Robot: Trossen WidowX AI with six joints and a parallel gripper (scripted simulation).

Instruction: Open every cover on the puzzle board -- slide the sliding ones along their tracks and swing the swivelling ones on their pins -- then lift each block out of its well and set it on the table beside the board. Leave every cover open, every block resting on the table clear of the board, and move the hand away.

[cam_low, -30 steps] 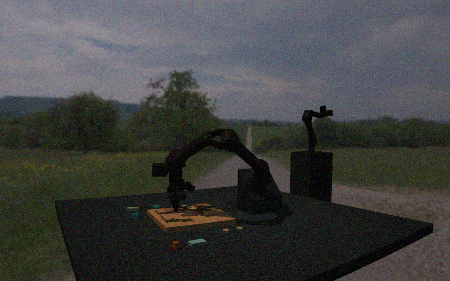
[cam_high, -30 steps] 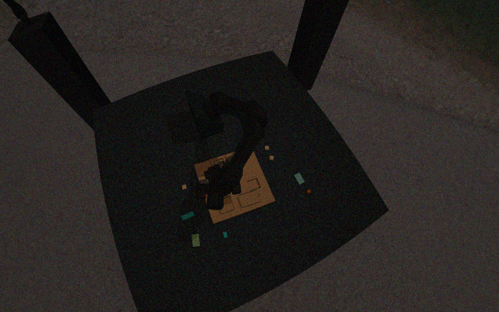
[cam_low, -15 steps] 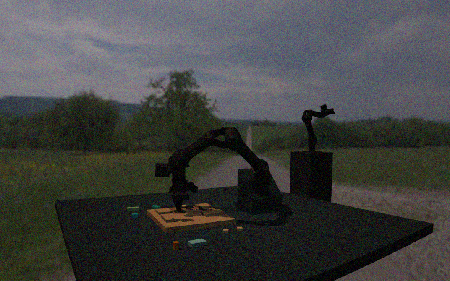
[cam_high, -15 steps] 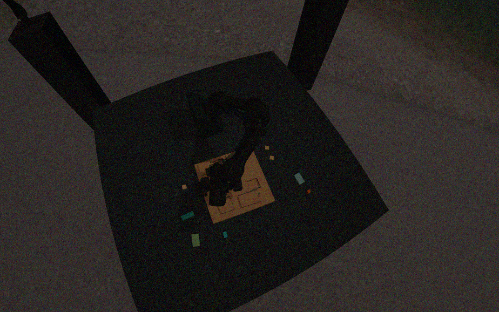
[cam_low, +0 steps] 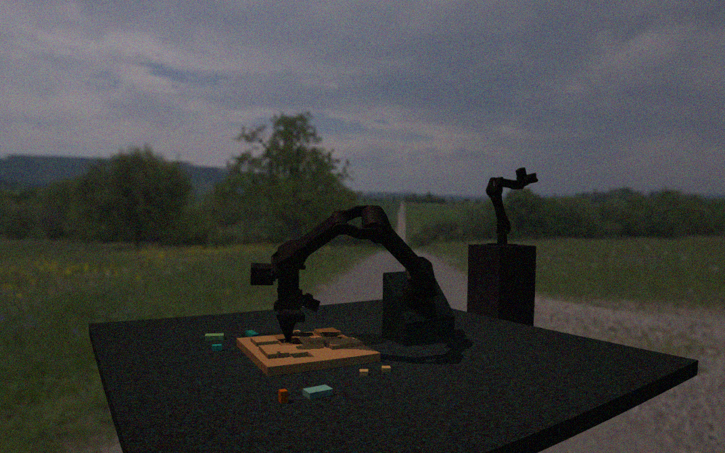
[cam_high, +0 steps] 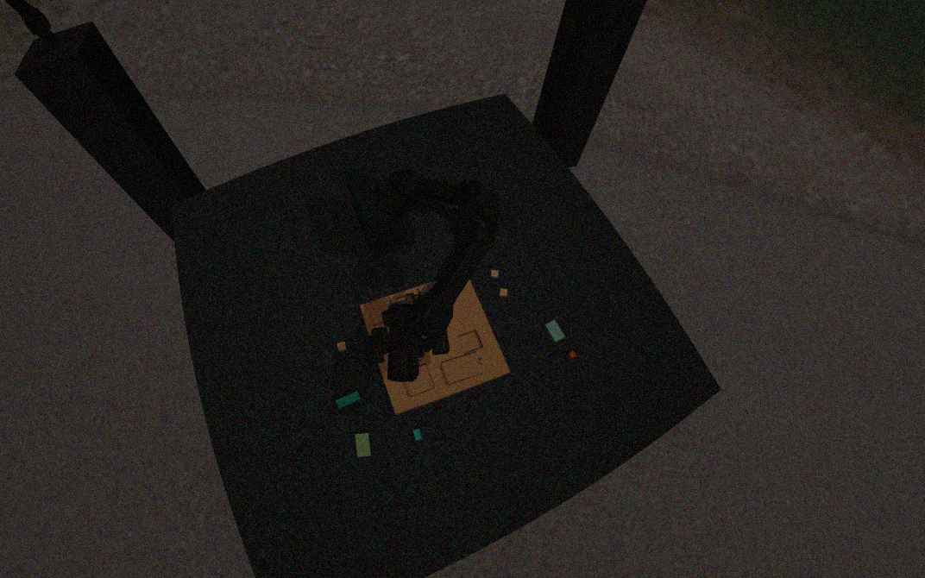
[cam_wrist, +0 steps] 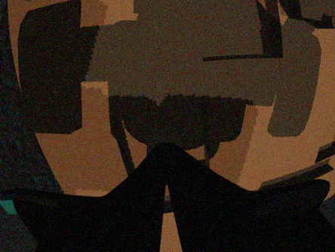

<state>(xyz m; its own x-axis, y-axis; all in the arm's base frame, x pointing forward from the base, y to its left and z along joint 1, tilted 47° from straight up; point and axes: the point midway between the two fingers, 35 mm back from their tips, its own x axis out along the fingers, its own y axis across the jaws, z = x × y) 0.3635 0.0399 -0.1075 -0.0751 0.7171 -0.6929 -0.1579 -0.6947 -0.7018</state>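
The orange puzzle board (cam_high: pixel 481 320) (cam_low: pixel 312 363) (cam_wrist: pixel 85 159) lies in the middle of the dark table. My gripper (cam_high: pixel 390 350) (cam_low: pixel 289 336) (cam_wrist: pixel 164 149) is shut and empty, pointing straight down with its tips at the board's surface near one edge. In the wrist view a broad grey cover (cam_wrist: pixel 201 44) lies just ahead of the tips, a dark open well (cam_wrist: pixel 50 64) sits to the left, and another grey cover (cam_wrist: pixel 296 84) is to the right. My hand hides part of the board in the top view.
Small blocks lie on the table around the board: three tan ones (cam_high: pixel 503 292) (cam_low: pixel 363 371), a light teal one (cam_high: pixel 554 330) (cam_low: pixel 316 391), an orange one (cam_high: pixel 572 354) (cam_low: pixel 283 395), a teal one (cam_high: pixel 348 398), a green one (cam_high: pixel 361 444) (cam_low: pixel 214 336). The arm's base (cam_low: pixel 416 315) stands behind the board.
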